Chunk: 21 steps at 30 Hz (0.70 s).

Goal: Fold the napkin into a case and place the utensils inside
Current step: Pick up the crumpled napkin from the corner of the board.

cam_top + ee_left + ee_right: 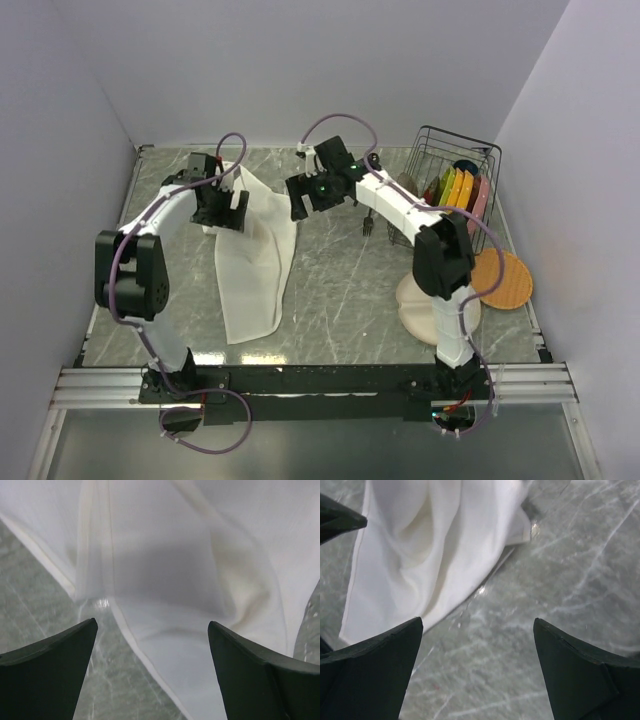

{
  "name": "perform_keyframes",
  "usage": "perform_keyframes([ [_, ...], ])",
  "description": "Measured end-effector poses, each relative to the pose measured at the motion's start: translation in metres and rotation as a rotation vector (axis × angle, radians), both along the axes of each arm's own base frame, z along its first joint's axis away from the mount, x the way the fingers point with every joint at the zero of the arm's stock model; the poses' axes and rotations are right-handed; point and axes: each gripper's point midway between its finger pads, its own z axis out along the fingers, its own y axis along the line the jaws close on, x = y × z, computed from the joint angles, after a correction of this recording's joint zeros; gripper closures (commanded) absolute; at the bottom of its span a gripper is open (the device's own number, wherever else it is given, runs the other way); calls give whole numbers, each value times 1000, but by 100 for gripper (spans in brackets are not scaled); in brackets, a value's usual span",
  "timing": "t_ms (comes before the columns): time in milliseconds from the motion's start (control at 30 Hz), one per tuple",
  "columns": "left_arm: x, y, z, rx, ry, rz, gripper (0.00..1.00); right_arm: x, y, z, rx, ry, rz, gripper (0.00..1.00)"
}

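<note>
Grey-green marbled stone makes up the surface (340,290), boxed in by plain pale walls in the top view. The napkin (250,270) lies in the left-centre of that view as a loose, rumpled, cream-white length. It runs from the upper left down toward the lower middle, with soft lengthwise folds rather than crisp layers, its near end straight-edged and flat on the stone. The left end effector (232,213) hovers at the cloth's upper end. In the left wrist view the left end effector (152,621) has its dark jaws spread wide, with nothing clamped between them. The napkin (170,570) fills most of that frame, a hemmed edge slanting from the upper left to the bottom centre and bare stone showing at the lower left. Whether the fingers touch the cloth cannot be told. The right end effector (298,200) sits just right of the napkin's upper part, near the top centre. In the right wrist view the right end effector (478,620) is also fully open and empty over bare stone, with the napkin (435,545) bunched in the upper left of the frame. A dark slender utensil (367,226), seemingly a fork, lies on the stone right of centre. At the upper right a wire dish rack (478,150) holds colourful plates (458,187) on edge. A beige plate (415,305) and an orange disc (508,280) lie at the right, partly hidden by the right arm.
</note>
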Motion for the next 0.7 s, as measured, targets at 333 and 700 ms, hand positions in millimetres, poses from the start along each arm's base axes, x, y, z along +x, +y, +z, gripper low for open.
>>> perform_keyframes([
  [333, 30, -13, -35, -51, 59, 6, 30, 37, 33, -46, 24, 55, -44, 2],
  [700, -14, 1, -42, -85, 161, -31, 99, 38, 46, -63, 48, 81, -44, 100],
])
